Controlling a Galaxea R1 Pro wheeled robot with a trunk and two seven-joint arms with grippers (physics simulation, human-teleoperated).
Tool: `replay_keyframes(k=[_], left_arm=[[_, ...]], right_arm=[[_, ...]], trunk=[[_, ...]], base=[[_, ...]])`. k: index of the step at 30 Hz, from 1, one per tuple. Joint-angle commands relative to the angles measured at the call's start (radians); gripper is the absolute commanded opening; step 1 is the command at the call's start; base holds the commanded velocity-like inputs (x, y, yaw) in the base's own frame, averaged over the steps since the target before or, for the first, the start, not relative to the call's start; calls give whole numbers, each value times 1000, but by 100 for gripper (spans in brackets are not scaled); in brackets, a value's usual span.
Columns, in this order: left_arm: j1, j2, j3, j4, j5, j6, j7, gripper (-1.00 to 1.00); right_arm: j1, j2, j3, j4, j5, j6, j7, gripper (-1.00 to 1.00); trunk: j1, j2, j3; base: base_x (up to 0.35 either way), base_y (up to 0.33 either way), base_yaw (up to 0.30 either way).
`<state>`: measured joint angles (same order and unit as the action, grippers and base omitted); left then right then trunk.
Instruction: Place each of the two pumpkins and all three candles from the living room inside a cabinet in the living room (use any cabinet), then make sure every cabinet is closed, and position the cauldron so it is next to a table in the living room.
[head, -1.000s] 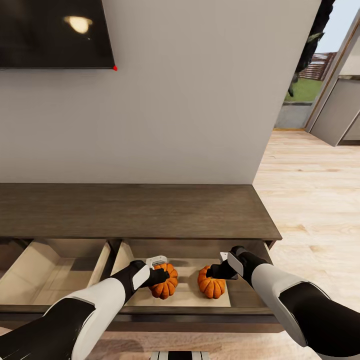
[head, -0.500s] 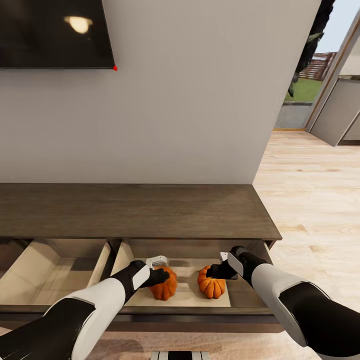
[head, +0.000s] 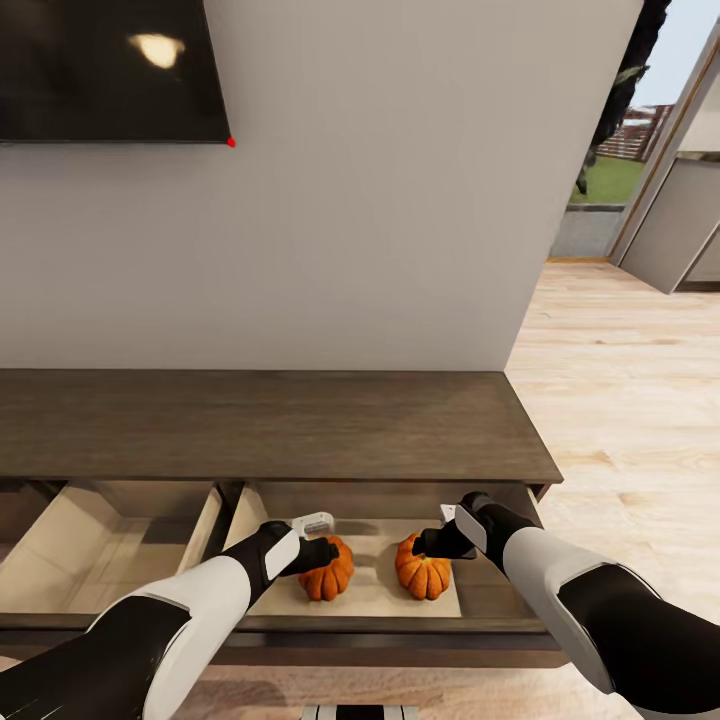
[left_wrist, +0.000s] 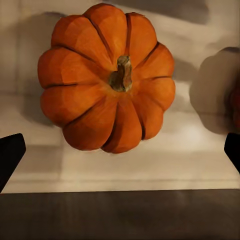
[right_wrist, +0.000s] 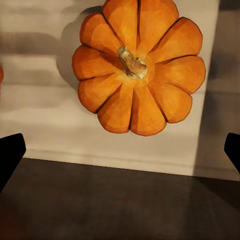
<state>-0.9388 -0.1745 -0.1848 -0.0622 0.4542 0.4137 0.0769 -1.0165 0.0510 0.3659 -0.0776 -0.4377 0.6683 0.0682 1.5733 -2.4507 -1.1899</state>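
The robot faces a long, low, dark brown cabinet (head: 270, 420) that stands against a grey wall (head: 400, 200); two of its drawers are pulled out, and their insides are pale. The drawer at 6 o'clock in the head view (head: 380, 590) holds both pumpkins; the drawer at 8 o'clock (head: 110, 550) looks bare inside.

The left pumpkin (head: 328, 570) sits on the drawer floor, and the right pumpkin (head: 424, 572) sits near it, at its 3 o'clock, with a gap between them; both stand upright with their brown stems up.

The left tool (head: 318, 550) hangs just over the left pumpkin; in the left wrist view the pumpkin (left_wrist: 106, 77) lies free on the pale floor, and the two dark fingertips (left_wrist: 10, 155) stand wide apart at the sides, so this tool is open and holds nothing. The right tool (head: 432, 545) hangs just over the right pumpkin; the right wrist view shows that pumpkin (right_wrist: 139, 67) free as well, with the fingertips (right_wrist: 10, 152) spread wide, so it is open too.

A dark screen (head: 110, 70) hangs on the wall at 11 o'clock; pale wood floor (head: 620, 400) lies at 3 o'clock.
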Motion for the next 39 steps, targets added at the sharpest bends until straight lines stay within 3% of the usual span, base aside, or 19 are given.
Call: replay_keyframes(k=[1,39], left_arm=[[0,0,-7,-2,11,6,6,100],[0,0,-7,-2,11,13,6,100]], right_arm=[[-1,0,8,0,-3,4,4,100],[-1,1,8,11,-3,16,2,100]], trunk=[[0,0,-1],[-4,7,2]], base=[[0,0,0],[0,0,0]])
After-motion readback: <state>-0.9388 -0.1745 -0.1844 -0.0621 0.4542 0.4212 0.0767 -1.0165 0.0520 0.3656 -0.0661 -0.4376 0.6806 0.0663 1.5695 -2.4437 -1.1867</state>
